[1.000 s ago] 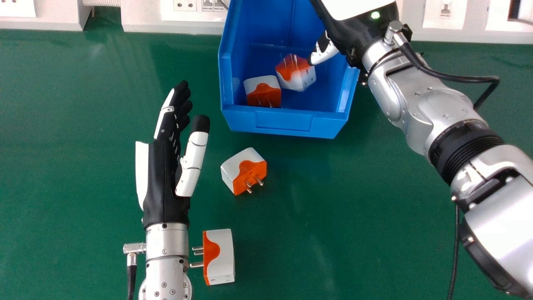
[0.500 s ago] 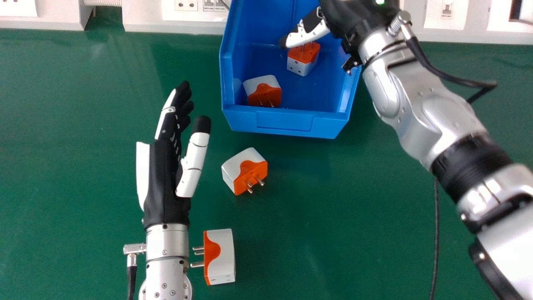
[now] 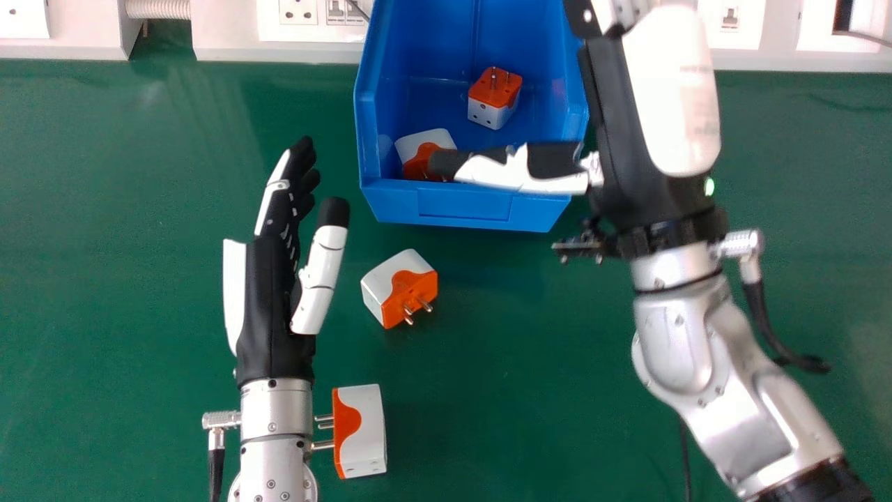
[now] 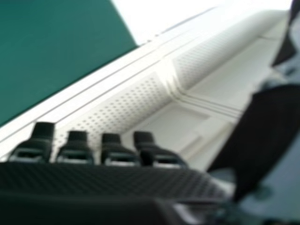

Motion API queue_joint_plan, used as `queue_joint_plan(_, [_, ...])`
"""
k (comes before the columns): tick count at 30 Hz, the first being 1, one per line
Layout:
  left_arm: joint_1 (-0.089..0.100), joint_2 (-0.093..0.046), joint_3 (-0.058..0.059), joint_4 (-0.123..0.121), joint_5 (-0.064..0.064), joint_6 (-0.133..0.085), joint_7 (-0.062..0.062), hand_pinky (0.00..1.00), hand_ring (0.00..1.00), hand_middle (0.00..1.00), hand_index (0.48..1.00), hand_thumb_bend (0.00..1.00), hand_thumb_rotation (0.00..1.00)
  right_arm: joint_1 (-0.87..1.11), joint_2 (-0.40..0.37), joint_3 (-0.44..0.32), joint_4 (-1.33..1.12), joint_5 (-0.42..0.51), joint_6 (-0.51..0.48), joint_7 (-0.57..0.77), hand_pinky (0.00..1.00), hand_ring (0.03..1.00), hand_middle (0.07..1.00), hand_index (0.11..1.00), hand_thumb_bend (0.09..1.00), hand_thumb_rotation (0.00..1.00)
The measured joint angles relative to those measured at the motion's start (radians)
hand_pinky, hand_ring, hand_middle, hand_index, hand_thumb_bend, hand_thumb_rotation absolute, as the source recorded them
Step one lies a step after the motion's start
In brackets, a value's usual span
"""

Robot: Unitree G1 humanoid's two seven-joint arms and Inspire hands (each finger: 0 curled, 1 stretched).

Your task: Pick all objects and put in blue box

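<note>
In the head view my right hand [image 3: 637, 139] is over the right side of the blue box [image 3: 463, 204], its thumb stretched across the box's front. It is open and holds nothing; the right hand view shows the same hand [image 4: 112, 180]. Inside the box lie two orange-and-white plug adapters: one farther back [image 3: 493, 104], and one at the front left [image 3: 418, 145], partly covered by the thumb. Another adapter [image 3: 398, 286] lies on the table before the box, and a further adapter [image 3: 362, 431] lies beside the left wrist. My left hand [image 3: 268, 307] is open over the table, left of both.
The green table [image 3: 125, 279] extends around the box and both arms. A white wall panel with sockets [image 3: 298, 10] runs behind it. My right forearm [image 3: 672, 335] crosses the table's right side, with a black cable beside it.
My right hand has come back from inside the box, toward the front right, and its thumb is off the rear adapter, which stays in the box. The left hand keeps its pose.
</note>
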Motion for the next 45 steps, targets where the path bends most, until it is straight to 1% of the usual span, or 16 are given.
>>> queue_joint_plan(2, [0.005,0.001,0.002,-0.005,-0.001,0.001,-0.001,0.9,0.9,0.91,0.883,0.72,0.88,0.055,0.006,-0.001,-0.044,0.054,0.023,0.093,0.88,0.948,0.957,0.954,0.965,0.37])
queue_joint_plan(4, [0.011,0.001,0.003,-0.006,-0.001,0.003,-0.002,0.9,0.9,0.91,0.883,0.72,0.88,0.1,0.006,-0.003,-0.098,0.098,0.08,0.203,0.86,0.932,0.946,0.953,0.957,0.38])
queue_joint_plan(6, [0.015,0.002,0.005,-0.009,-0.002,0.01,-0.002,0.9,0.9,0.91,0.883,0.72,0.88,0.136,-0.001,-0.003,-0.186,0.14,0.209,0.367,0.86,0.932,0.946,0.953,0.957,0.38])
queue_joint_plan(8, [0.016,0.002,0.004,-0.01,-0.001,0.015,-0.002,0.9,0.9,0.91,0.883,0.72,0.88,0.15,-0.015,0.004,-0.272,0.159,0.363,0.531,0.83,0.917,0.934,0.95,0.954,0.39])
queue_joint_plan(10, [0.018,0.002,0.004,-0.013,-0.001,0.02,-0.002,0.9,0.9,0.91,0.883,0.72,0.88,0.156,-0.03,0.009,-0.365,0.166,0.526,0.692,0.81,0.899,0.924,0.947,0.957,0.38])
queue_joint_plan(11, [0.021,0.002,0.004,-0.02,-0.001,0.021,-0.002,0.9,0.9,0.91,0.883,0.72,0.88,0.156,-0.039,0.014,-0.423,0.167,0.614,0.778,0.81,0.899,0.924,0.947,0.957,0.38])
queue_joint_plan(12, [0.023,0.002,0.004,-0.025,0.0,0.021,-0.002,0.9,0.9,0.91,0.883,0.72,0.88,0.156,-0.044,0.018,-0.461,0.165,0.67,0.83,0.81,0.899,0.924,0.947,0.957,0.38])
queue_joint_plan(14, [0.027,0.002,0.004,-0.035,0.0,0.023,-0.002,0.9,0.89,0.91,0.882,0.72,0.88,0.155,-0.052,0.032,-0.521,0.155,0.756,0.908,0.79,0.879,0.913,0.94,0.961,0.38])
queue_joint_plan(16, [0.029,0.002,0.004,-0.043,0.0,0.027,-0.002,0.89,0.89,0.91,0.882,0.71,0.88,0.146,-0.066,0.059,-0.564,0.124,0.842,0.989,0.77,0.861,0.905,0.93,0.965,0.38])
queue_joint_plan(19, [0.035,0.001,0.003,-0.058,0.0,0.032,-0.002,0.89,0.89,0.91,0.881,0.71,0.88,0.126,-0.082,0.09,-0.585,0.094,0.932,1.071,0.75,0.836,0.892,0.912,0.969,0.38])
queue_joint_plan(24, [0.045,0.001,0.002,-0.07,0.001,0.04,-0.002,0.89,0.89,0.91,0.881,0.71,0.88,0.067,-0.099,0.146,-0.593,0.038,1.072,1.178,0.75,0.819,0.882,0.898,0.972,0.37])
queue_joint_plan(29, [0.052,0.001,0.003,-0.072,0.0,0.041,-0.002,0.89,0.89,0.91,0.882,0.71,0.88,0.014,-0.1,0.205,-0.595,-0.028,1.153,1.227,0.76,0.814,0.877,0.885,0.98,0.39])
queue_joint_plan(33, [0.055,0.001,0.002,-0.072,0.0,0.042,-0.002,0.89,0.89,0.91,0.882,0.71,0.88,0.002,-0.084,0.231,-0.574,-0.037,1.154,1.222,0.76,0.814,0.875,0.88,0.984,0.39])
queue_joint_plan(37, [0.057,0.0,0.002,-0.072,0.0,0.042,-0.002,0.89,0.89,0.91,0.883,0.71,0.88,-0.007,-0.063,0.243,-0.512,-0.036,1.114,1.182,0.76,0.814,0.875,0.878,0.985,0.4])
queue_joint_plan(41, [0.059,0.0,0.002,-0.072,0.001,0.042,-0.002,0.89,0.89,0.91,0.883,0.71,0.88,-0.025,-0.034,0.245,-0.416,-0.039,1.049,1.09,0.76,0.811,0.873,0.875,0.986,0.41])
queue_joint_plan(45, [0.061,0.0,0.002,-0.076,0.001,0.042,-0.002,0.89,0.89,0.91,0.884,0.71,0.88,-0.029,-0.003,0.259,-0.322,-0.075,0.99,0.985,0.76,0.809,0.867,0.87,0.991,0.43])
